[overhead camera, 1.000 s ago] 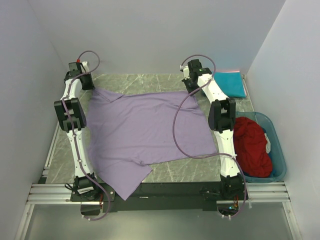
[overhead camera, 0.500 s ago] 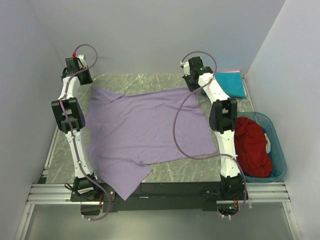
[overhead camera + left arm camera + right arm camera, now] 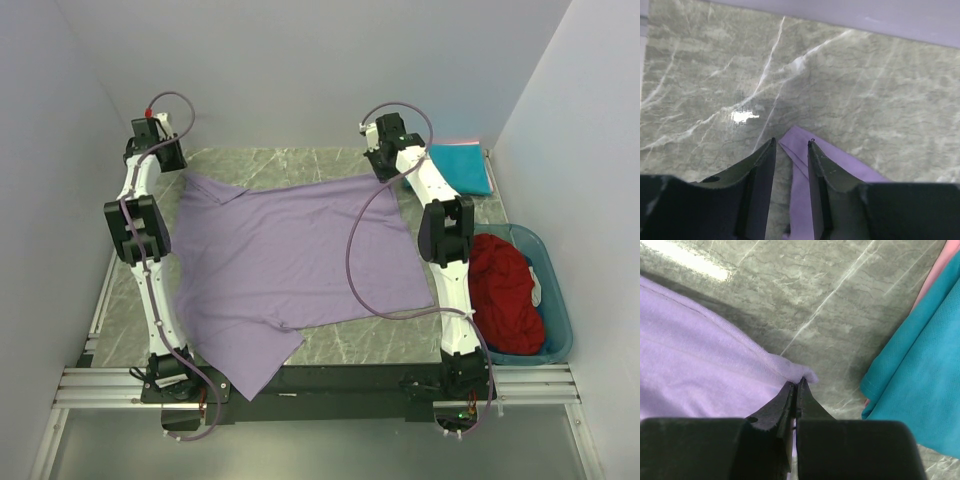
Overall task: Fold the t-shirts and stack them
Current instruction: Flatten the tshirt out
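The left pincer (image 3: 791,142) is being held slightly parted at the far-left corner of the lavender t-shirt (image 3: 799,200). The tip of the cloth is lying on the bench below the jaws and is not being clamped. The right pincer (image 3: 796,384) is being pressed shut on the same shirt's far-right hem corner, where a small pucker of cloth is bulging at the tips.

The shirt is being shown spread across the middle of the bench (image 3: 865,90), with one sleeve trailing over the near edge on the left. A teal t-shirt (image 3: 920,365) is lying folded at the far-right corner. A dark red t-shirt (image 3: 500,290) is heaped in the bin (image 3: 560,312) at the right.

The step in hand is judged to be the flattening of the lavender shirt by its far corners before any fold. For this to be done well, the left corner is best taken deeper than the bare tip, so the hem cannot slip out. The two corners are then best drawn apart evenly and low over the bench until the diagonal creases are gone. The trailing sleeve is also best brought back onto the surface.

How the jaws stand is being shown only by the wrist views, since both pincers are hidden under their housings from above. A pink edge (image 3: 936,275) under the teal shirt is seen more closely from the right wrist. The shirt's full outline, the draped sleeve and the bin are being shown only from overhead.
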Available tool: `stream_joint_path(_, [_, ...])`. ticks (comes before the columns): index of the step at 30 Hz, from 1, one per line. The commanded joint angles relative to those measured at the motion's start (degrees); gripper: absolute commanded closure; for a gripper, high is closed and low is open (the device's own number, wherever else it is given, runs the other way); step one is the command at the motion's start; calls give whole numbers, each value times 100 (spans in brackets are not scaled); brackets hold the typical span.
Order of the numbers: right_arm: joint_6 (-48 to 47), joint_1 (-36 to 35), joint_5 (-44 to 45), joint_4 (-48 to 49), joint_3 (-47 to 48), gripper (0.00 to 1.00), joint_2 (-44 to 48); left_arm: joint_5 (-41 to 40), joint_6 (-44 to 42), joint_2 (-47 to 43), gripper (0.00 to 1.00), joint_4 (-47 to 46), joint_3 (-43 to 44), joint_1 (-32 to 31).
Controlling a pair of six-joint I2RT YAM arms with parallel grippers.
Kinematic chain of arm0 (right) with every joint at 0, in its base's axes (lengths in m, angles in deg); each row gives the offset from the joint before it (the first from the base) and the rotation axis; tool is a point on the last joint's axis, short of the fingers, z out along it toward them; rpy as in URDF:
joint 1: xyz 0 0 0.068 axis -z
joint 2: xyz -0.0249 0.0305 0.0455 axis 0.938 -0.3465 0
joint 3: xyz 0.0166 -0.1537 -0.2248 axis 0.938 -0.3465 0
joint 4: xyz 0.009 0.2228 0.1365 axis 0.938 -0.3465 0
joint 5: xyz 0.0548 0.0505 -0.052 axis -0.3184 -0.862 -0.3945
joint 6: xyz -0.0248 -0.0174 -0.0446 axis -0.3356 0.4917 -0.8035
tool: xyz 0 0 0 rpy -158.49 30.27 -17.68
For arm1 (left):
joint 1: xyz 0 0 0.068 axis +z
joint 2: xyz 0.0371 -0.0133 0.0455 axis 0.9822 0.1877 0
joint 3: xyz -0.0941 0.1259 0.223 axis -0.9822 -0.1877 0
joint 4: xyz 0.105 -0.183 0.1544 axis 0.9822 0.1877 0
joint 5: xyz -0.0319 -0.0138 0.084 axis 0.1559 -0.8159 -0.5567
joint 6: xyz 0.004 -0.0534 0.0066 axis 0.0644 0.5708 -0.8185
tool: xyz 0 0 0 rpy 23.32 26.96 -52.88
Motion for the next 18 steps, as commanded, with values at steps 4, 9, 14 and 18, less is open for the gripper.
stream_joint_path(4, [-20, -45, 57, 102, -99, 100, 330, -158, 8, 317, 61, 61, 366, 8])
stream_joint_path(9, [-20, -45, 30, 102, -126, 100, 366, -219, -10, 501, 59, 158, 560, -9])
stream_joint_path(14, [-20, -28, 48, 102, -108, 100, 357, -325, -203, 633, 55, 464, 780, -150])
stream_joint_path(18, [-29, -45, 48, 119, -143, 100, 383, -439, -317, 792, 54, 659, 991, -273])
